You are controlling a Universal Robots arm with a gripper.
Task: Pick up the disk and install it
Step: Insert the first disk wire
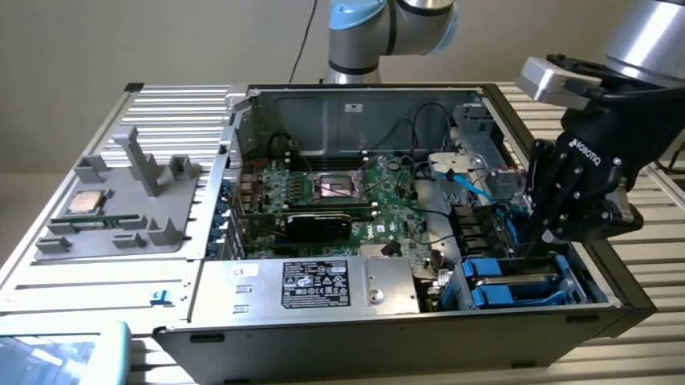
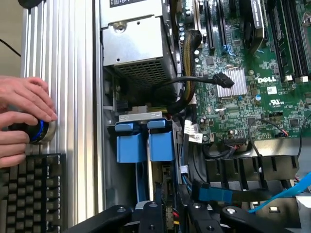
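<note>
The disk sits edge-up in the drive bay at the front corner of the open computer case, on the exterior view's right. Its blue carrier frame (image 1: 516, 282) shows there, and in the wrist view its blue tabs (image 2: 160, 141) stand beside a second blue carrier (image 2: 130, 141). My black gripper (image 1: 535, 241) points down into this bay, just above the carriers. In the wrist view the gripper (image 2: 172, 217) hangs over the disk's thin edge with its fingers a little apart. Nothing is lifted.
The silver power-supply box (image 1: 321, 285) lies beside the bay and the green motherboard (image 1: 342, 192) behind it. Black and blue cables (image 2: 243, 191) cross near the bay. A grey tray holds a CPU chip (image 1: 86, 202). A person's hands (image 2: 22, 111) hold a blue-ringed knob by a keyboard (image 2: 29, 194).
</note>
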